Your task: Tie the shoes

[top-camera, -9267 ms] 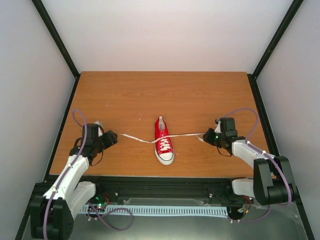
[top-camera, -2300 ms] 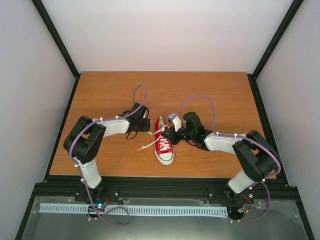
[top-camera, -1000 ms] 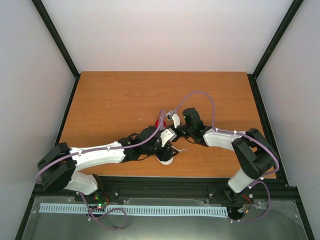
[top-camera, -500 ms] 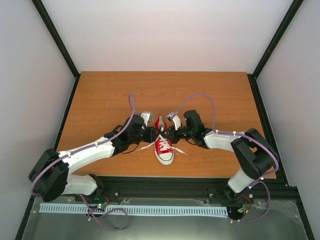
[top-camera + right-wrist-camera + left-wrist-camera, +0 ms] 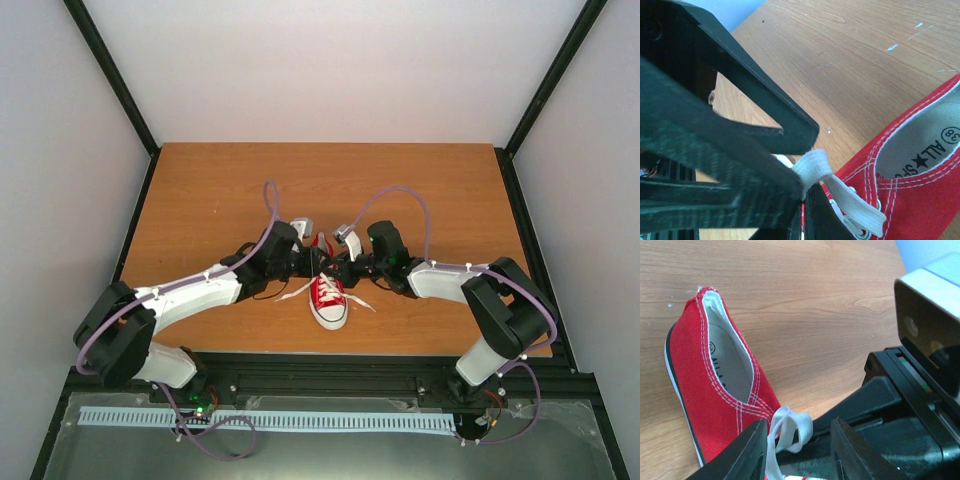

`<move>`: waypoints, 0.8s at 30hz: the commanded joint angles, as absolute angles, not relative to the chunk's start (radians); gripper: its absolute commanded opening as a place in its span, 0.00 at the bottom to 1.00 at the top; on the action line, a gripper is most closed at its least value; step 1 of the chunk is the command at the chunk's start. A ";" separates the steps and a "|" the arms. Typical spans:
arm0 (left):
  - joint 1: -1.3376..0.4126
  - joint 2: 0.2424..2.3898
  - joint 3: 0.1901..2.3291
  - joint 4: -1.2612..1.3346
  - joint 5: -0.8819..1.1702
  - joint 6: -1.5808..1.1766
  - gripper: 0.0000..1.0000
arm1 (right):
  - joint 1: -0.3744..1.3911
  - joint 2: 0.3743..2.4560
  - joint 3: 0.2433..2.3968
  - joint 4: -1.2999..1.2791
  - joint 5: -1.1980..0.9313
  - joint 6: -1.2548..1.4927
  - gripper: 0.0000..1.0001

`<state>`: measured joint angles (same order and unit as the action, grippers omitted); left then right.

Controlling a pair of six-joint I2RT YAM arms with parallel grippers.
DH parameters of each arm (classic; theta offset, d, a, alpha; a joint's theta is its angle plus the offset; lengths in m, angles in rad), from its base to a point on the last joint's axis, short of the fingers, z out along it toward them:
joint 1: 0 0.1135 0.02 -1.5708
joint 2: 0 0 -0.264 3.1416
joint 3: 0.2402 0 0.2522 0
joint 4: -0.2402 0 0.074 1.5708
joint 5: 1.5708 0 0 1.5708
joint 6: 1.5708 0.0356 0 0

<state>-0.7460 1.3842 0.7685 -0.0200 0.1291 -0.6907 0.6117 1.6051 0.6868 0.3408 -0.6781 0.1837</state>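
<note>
The red sneaker (image 5: 328, 296) lies mid-table with its white toe cap towards the arms, and also shows in the left wrist view (image 5: 705, 375) and the right wrist view (image 5: 920, 165). My right gripper (image 5: 338, 268) is shut on a loop of white lace (image 5: 812, 167) above the eyelets; its jaws (image 5: 804, 202) pinch the loop. My left gripper (image 5: 308, 262) is open right beside it. In the left wrist view its fingers (image 5: 752, 452) stand either side of the same loop (image 5: 790, 426) without touching it. Loose lace ends (image 5: 290, 292) trail on both sides of the shoe.
The two grippers almost touch over the shoe's tongue; the right gripper's black body (image 5: 890, 405) and grey camera housing (image 5: 935, 300) fill the right of the left wrist view. Purple cables (image 5: 395, 195) arc above both arms. Black frame posts edge the table (image 5: 200, 190).
My left arm swung from across the shoe's front back to its left side, then moved its open gripper in to the loop. My right gripper had let go of its lace end and shut again on the lace.
</note>
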 commanded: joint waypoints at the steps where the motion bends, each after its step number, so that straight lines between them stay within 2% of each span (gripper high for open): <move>1: -0.740 1.413 0.823 0.002 0.144 -0.708 0.34 | 0.617 1.587 0.683 0.381 -0.690 0.160 0.03; 3: -0.740 1.427 0.828 0.000 0.139 -0.709 0.30 | 0.618 1.588 0.684 0.380 -0.693 0.160 0.03; 8: -0.740 1.458 0.845 -0.006 0.140 -0.701 0.27 | 0.620 1.586 0.685 0.379 -0.693 0.157 0.03; 13: -0.740 1.451 0.839 -0.008 0.107 -0.700 0.02 | 0.620 1.575 0.688 0.358 -0.667 0.158 0.03; 15: -0.739 1.431 0.821 0.007 0.096 -0.690 0.01 | 0.620 1.551 0.692 0.327 -0.623 0.161 0.13; 18: -0.739 1.416 0.803 0.021 0.098 -0.673 0.01 | 0.618 1.456 0.658 0.307 -0.527 0.166 0.46; 20: -0.739 1.411 0.792 0.025 0.112 -0.666 0.01 | 0.615 1.384 0.635 0.268 -0.473 0.165 0.60; 22: -0.739 1.404 0.779 0.036 0.130 -0.662 0.01 | 0.614 1.320 0.603 0.232 -0.442 0.168 0.68; 24: -0.739 1.400 0.767 0.043 0.142 -0.660 0.01 | 0.611 1.278 0.561 0.217 -0.430 0.182 0.71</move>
